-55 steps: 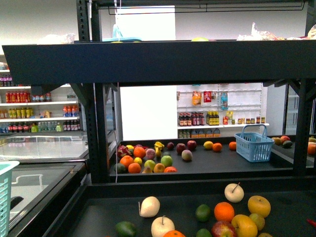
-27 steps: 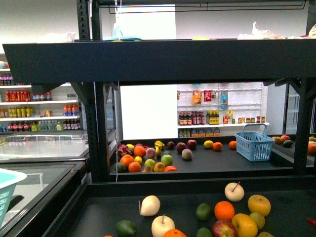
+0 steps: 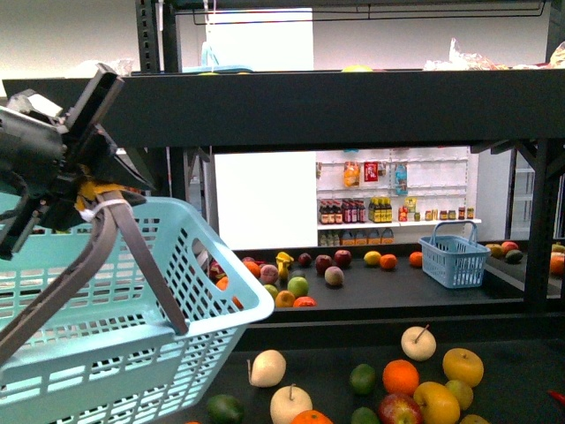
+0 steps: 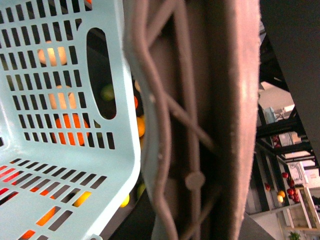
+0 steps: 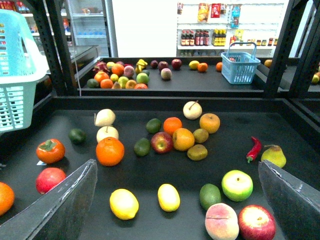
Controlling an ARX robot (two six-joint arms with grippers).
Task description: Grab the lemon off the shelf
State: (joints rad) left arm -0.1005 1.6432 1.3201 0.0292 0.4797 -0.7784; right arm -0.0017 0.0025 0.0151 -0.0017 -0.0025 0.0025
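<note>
Left gripper (image 3: 91, 196), at the upper left of the front view, is clenched on the grey curved handle (image 3: 66, 283) of a pale turquoise slotted plastic basket (image 3: 132, 336), which hangs tilted above the left end of the black metal-framed shelf (image 3: 353, 106). The left wrist view shows mostly that handle (image 4: 185, 125) and the basket wall (image 4: 60, 165) up close. Right gripper (image 5: 176, 165) is released, its dark grey fingers (image 5: 65, 210) spread wide over the lower tier (image 5: 225, 150) and touching nothing. The small yellow oval lemon (image 5: 168, 197) lies on that tier near its front edge. It sits between a rounder yellow fruit (image 5: 124, 203) and a dark green fruit (image 5: 210, 195), apart from both.
</note>
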